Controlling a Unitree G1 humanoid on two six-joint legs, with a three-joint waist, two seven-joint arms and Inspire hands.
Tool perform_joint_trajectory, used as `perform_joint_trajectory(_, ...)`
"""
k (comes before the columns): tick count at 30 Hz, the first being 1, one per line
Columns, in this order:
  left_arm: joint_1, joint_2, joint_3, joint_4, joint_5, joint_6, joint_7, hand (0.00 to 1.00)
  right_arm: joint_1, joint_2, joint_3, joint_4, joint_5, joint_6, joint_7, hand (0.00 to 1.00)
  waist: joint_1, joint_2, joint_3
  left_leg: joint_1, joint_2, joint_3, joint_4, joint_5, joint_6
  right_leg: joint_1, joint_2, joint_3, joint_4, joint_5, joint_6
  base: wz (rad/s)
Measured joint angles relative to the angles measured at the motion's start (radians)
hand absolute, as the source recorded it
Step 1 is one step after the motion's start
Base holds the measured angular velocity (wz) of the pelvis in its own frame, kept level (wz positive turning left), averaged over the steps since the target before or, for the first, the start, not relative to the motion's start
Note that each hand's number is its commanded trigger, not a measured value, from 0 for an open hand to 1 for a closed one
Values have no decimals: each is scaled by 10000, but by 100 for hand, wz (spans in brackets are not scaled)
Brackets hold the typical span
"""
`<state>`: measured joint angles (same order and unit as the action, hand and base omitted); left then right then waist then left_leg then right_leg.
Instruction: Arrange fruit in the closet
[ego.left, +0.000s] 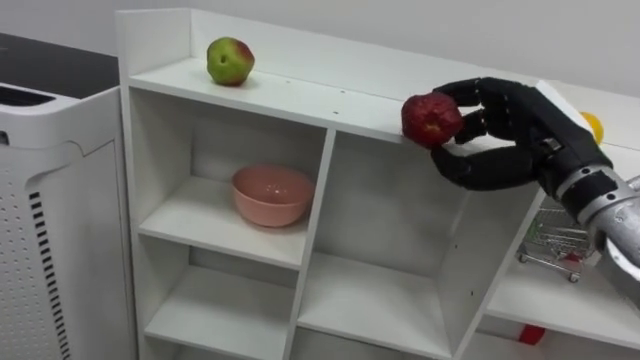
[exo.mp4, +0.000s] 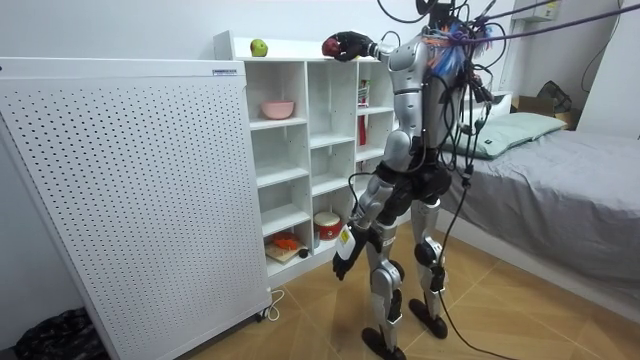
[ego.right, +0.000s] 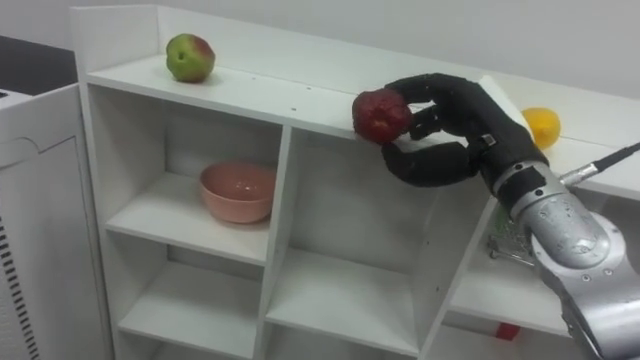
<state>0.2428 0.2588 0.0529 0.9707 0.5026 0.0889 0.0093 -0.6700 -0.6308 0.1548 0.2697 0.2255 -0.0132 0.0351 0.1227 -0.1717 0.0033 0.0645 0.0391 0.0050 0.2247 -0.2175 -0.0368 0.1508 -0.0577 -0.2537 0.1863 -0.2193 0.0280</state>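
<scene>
The right hand (ego.left: 500, 135) curls round the red apple (ego.left: 431, 119), right at the front edge of the closet's top shelf (ego.left: 300, 95), likely to lift it; the green apple (ego.left: 229, 61) is off at ten o'clock. The left hand (exo.mp4: 343, 262) hangs low and is open. No readable writing anywhere.

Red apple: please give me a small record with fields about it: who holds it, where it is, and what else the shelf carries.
holder: right hand, fingers curled round the red apple
place: at the front edge of the shelf top; resting there or not, cannot tell
also on top: green apple, far left; yellow fruit, behind the hand
below: pink bowl in a left compartment
left hand: hangs low by the robot's side
</scene>
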Motion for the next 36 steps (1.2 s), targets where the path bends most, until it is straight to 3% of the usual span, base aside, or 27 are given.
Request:
perform_joint_trajectory(11, 17, -41, 2, 2, 2, 2, 224, 0, -69, -3, 111, 53, 463, -72, -94, 100, 84, 37, 51, -48, -3, 0, 5, 1, 0, -85, 2, 5, -9, 0, 0, 0)
perform_joint_trajectory(20, 25, -74, 1, 12, -2, -22, 262, 0, -27, 53, 113, -401, 400, -63, 24, 100, 159, 395, 15, -5, -1, 55, -2, 1, 0, -83, 0, 55, -9, 1, -1, -1)
perform_joint_trajectory(29, -148, -92, -49, 483, -7, -137, 278, 0, 903, 109, 251, -3548, 380, -67, 652, 100, 79, 438, 9, 216, 6, 154, -114, 2, 0, 50, -3, 113, -29, 1, -1, -3)
perform_joint_trajectory(36, -389, -102, -366, 981, 1, -221, 292, 0, 1632, 568, 578, -5264, 102, -67, 1436, 100, 175, 470, 34, 300, 14, 232, -94, 1, 1, 49, -1, 252, 8, 9, -15, -4)
